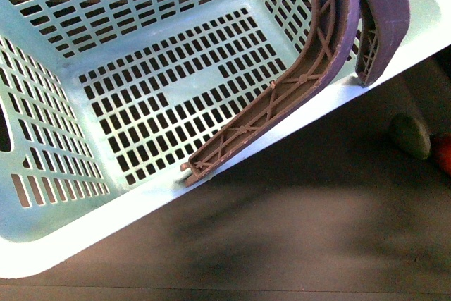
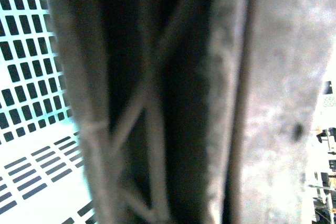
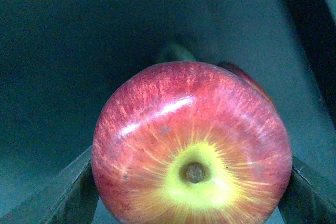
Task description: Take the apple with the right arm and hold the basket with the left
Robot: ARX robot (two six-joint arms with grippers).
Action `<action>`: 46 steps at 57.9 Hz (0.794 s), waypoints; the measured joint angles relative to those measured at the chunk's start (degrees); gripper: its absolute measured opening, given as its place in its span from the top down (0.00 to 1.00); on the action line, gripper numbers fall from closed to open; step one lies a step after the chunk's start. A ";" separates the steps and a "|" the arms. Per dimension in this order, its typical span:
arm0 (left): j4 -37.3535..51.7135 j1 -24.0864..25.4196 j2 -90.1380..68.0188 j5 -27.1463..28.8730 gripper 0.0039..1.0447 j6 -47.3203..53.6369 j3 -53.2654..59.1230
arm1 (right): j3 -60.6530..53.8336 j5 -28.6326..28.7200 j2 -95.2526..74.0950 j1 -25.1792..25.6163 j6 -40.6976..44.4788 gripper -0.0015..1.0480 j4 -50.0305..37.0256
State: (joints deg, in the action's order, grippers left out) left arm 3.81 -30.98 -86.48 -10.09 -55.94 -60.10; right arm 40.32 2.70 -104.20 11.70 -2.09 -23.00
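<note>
The right hand (image 3: pixel 191 182) has its two dark fingers (image 3: pixel 63 198) pressed on the two sides of the round red apple with a yellow patch around its stalk (image 3: pixel 191 140), so it looks to be pinching it at the widest part. That seems the best place to hold it. The apple looks hard, smooth and shiny, so it may slip or roll if the grip is too loose. It may bruise if the grip is too hard. It is likely not heavy. Just behind it peek a dark green oval fruit (image 3: pixel 176 53) and a darker red fruit (image 3: pixel 247 77), with the dark surface (image 1: pixel 296 230) below. Whether the apple is off the surface cannot be told. The big light turquoise plastic basket with slotted walls (image 1: pixel 106 223) is to the left, with its curved brown handles (image 1: pixel 296 96) up. It looks stiff and light. One handle fills the left wrist view, blurry and very close. The left hand itself does not show, so its grip cannot be told.
</note>
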 joint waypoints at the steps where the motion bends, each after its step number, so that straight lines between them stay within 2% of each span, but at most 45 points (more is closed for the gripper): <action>1: 0.00 0.00 0.00 0.00 0.87 0.00 0.00 | -0.37 0.39 2.10 0.00 0.04 0.24 0.72; 8: 0.00 0.00 0.00 -0.02 0.87 0.00 0.00 | -0.44 1.84 16.81 -0.55 -0.24 0.24 6.05; 16: 0.00 0.00 0.00 0.00 0.87 0.00 0.00 | 2.54 1.79 27.04 -3.74 -2.97 0.24 10.05; 46: 0.00 0.00 0.00 0.00 0.87 0.02 0.00 | 9.49 -1.77 27.21 -21.99 -8.44 0.24 11.69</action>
State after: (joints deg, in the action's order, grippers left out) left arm 3.81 -30.98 -86.48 -10.09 -55.92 -60.10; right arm 49.80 0.93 -76.99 -10.28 -10.52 -11.31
